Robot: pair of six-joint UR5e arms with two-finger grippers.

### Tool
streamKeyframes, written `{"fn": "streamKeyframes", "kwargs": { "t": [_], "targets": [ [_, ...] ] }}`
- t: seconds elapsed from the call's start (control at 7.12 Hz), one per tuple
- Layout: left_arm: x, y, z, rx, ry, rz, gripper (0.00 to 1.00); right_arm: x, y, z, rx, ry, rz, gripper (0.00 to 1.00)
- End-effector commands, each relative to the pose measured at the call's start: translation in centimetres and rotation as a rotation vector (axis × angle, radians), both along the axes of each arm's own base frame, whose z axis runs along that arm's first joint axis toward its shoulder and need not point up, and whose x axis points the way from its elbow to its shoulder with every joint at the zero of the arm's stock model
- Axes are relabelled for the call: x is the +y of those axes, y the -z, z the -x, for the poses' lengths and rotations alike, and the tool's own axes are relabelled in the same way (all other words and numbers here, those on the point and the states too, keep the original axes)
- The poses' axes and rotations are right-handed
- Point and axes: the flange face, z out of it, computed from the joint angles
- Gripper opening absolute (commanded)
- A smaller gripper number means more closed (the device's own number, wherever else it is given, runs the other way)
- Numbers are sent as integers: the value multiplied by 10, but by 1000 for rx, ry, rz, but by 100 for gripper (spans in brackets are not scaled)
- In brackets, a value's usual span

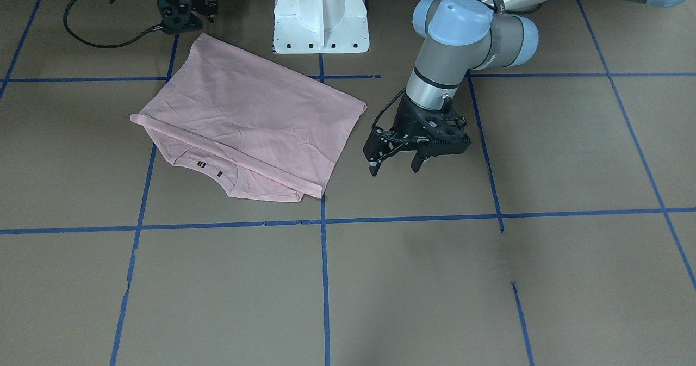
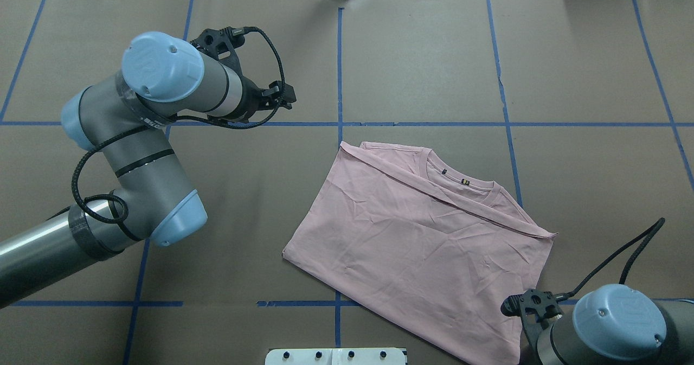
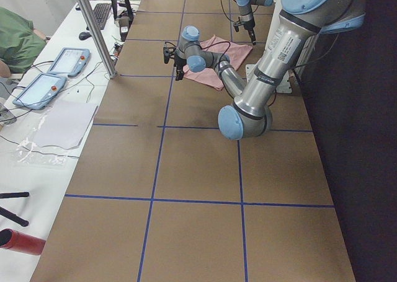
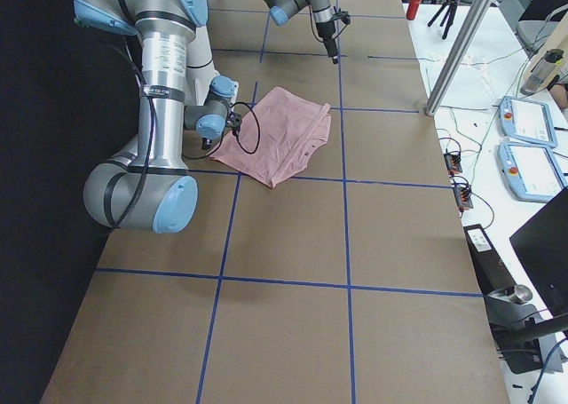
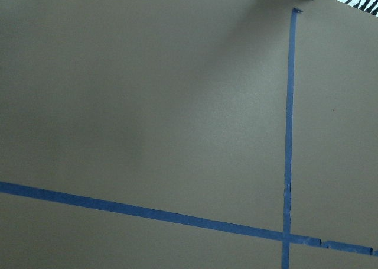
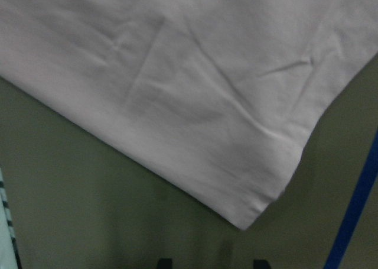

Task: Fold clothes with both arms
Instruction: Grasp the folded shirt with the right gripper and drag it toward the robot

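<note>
Pale pink folded T-shirt lay flat on the brown counter. Left hand gaped wide beside it; right hand stood open over a corner. Likely fault: pinching one layer only.

Overhead camera is high behind the robot, looking forward and down on the brown paper-covered table; the front-facing one looks steeply down from the opposite side, white pedestal base at its top edge, and both share the folded pale pink T-shirt and the blue tape lines. Side cameras stand back at either table end, looking along it, shirt small in both. Left wrist camera close over table paper and a tape crossing; right wrist closer still, over one shirt corner.
</note>
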Motion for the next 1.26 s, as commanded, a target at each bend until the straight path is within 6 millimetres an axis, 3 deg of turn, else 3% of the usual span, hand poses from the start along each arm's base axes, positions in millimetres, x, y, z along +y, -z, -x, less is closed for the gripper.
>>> {"fn": "streamKeyframes", "kwargs": {
  "t": [0.0, 0.14, 0.28, 0.42, 0.56, 1.12],
  "targets": [
    [66, -6, -52, 22, 16, 243, 100, -62, 26, -22, -56, -162, -1, 100],
    [111, -9, -84, -11, 52, 345, 100, -93, 34, -42, -73, -243, -4, 100],
    [151, -6, -102, -66, 79, 408, 100, -117, 42, -55, -91, -309, -12, 100],
    [181, 0, -104, -78, 80, 454, 100, -132, 45, -63, -99, -345, -16, 100],
    [213, -11, -122, -101, 68, 486, 99, -136, 45, -63, -99, -356, -20, 100],
    [214, -23, -138, -129, 81, 469, 98, -143, 45, -69, -97, -379, -22, 100]
  ]
}}
